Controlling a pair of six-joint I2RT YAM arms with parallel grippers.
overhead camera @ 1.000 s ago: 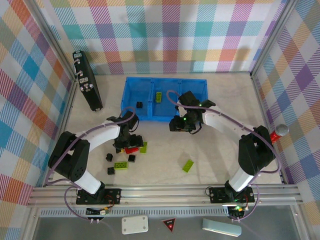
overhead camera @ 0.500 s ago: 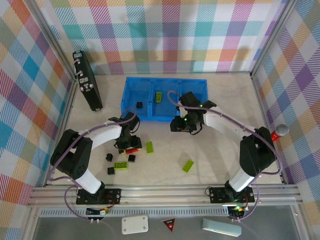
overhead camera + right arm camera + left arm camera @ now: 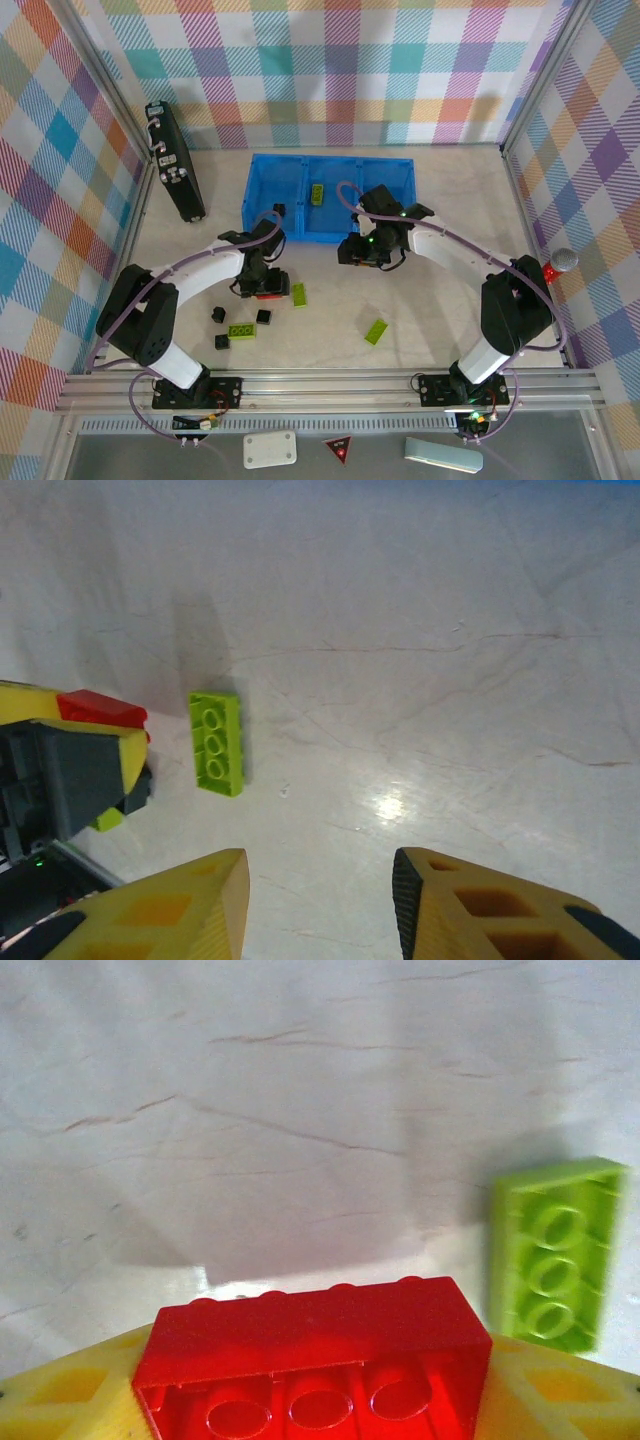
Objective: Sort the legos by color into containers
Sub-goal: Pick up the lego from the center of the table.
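Checked walls in many colours surround a pale counter [image 3: 440,300], where the blue tray [image 3: 388,178] at the far middle holds a black cube [image 3: 279,210] in its left compartment and a lime-green brick [image 3: 316,192] in the middle one. Just near of the tray, the left gripper [image 3: 262,287] has its jaws clamped on a red brick [image 3: 310,1350], seemingly lifted a little, with a second green brick [image 3: 555,1255] just right of it. The jaws of the right gripper [image 3: 318,880] stand apart, empty.

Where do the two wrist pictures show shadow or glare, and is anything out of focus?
Left wrist: a soft shadow lies on the table beyond the red brick. Right wrist: a bright glare spot on the table ahead of the right gripper, whose near fingers look blurred.
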